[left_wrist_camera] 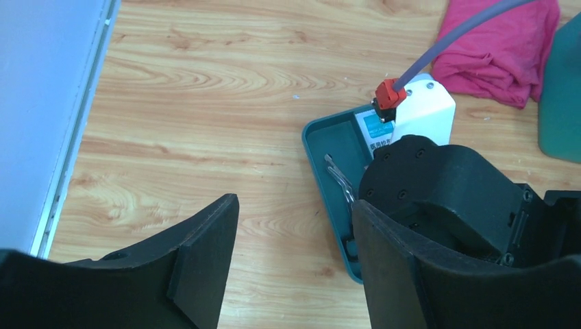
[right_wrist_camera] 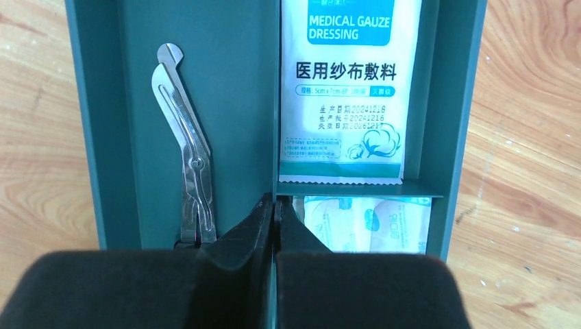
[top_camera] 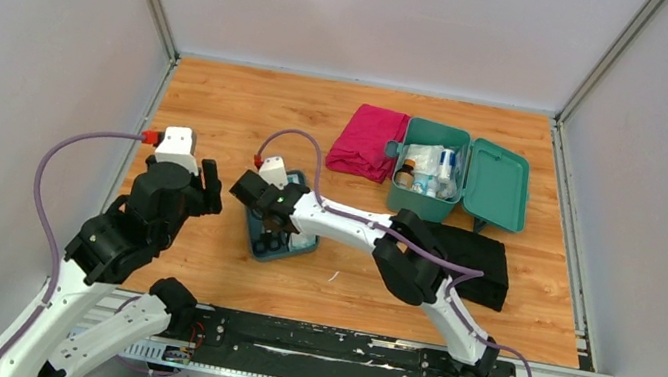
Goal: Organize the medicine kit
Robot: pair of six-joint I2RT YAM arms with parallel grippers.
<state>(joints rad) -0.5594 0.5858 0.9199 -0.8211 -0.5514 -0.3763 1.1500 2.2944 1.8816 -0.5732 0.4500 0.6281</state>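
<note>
Teal-green rectangular plastic medicine kit [top_camera: 418, 205] sits far right on the wood-grain bench [top_camera: 241, 113], hinged lid flipped open to the right. Small bottles and white packets are packed inside. Folded pink cloth [top_camera: 368, 140] touches its left side. Black cloth [top_camera: 476, 257] lies just in front of the kit, partly under the right arm.

Shallow dark-teal plastic tray [top_camera: 255, 229] is mid-bench, well apart from the kit. Tray's left compartment holds angled metal bandage scissors [right_wrist_camera: 188, 151]. Right compartment holds a white gauze dressing packet [right_wrist_camera: 346, 89] with a blue header. Beyond a low divider lie small clear-wrapped plasters [right_wrist_camera: 366, 223].

Right claw [right_wrist_camera: 274, 219] is down over the tray, fingers pressed together along the wall between the two compartments, just right of the scissor handles. The tray's thin dividing wall is between them.

Left claw [left_wrist_camera: 294, 226] is wide, nothing between its pads, hovering over bare bench just left of the tray and beside the right wrist.
</note>
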